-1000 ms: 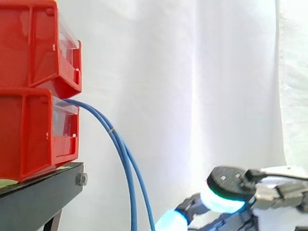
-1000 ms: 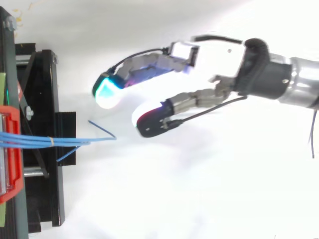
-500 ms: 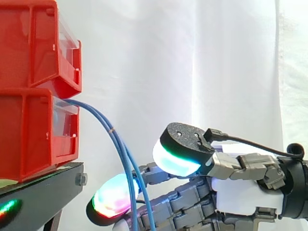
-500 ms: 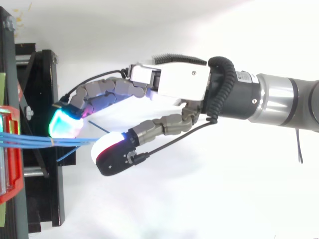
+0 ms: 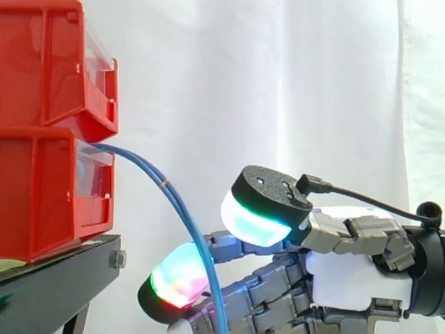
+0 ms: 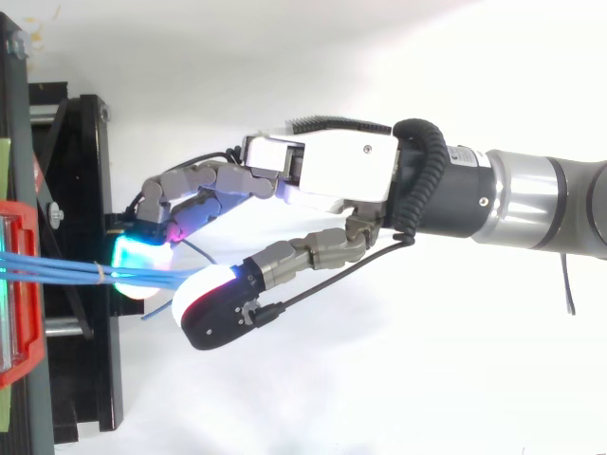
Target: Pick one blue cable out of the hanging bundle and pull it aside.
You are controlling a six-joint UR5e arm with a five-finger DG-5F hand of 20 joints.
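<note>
White curtain (image 5: 313, 83) hangs behind everything in the side view. At the left, two red bins are stacked, the upper bin (image 5: 42, 62) over the lower bin (image 5: 42, 202), on a black stand (image 5: 55, 289) with a bolt head (image 5: 117, 260) at its right edge. The blue cables (image 5: 174, 198), thin and glossy, leave the lower bin's clear front. They sweep down to the right in one tight arc and run out of the bottom edge. A small pale band (image 5: 164, 183) circles them near the top of the arc. The hand (image 5: 348, 282) reaches in low from the right, its thumb and fingers apart. A fingertip (image 5: 177, 282) glowing green and red sits just behind the cables. The thumb pad (image 5: 254, 223), cyan-white, stands higher and just right of them. Above the hand, open room runs from the bins' front to the right edge.

From above, the cables (image 6: 57, 272) run as a flat sheaf from the bin (image 6: 24, 313) at the left edge out over the stand (image 6: 85, 161), tied by the band (image 6: 100, 273). They pass into the gap between the far fingers and the near thumb of the hand (image 6: 332, 171); whether either pad presses them cannot be told. Two loose blue ends stick out beside the pads. White surface spreads wide on the near side and to the right. Print on the arm (image 6: 531, 194) is too small to read.
</note>
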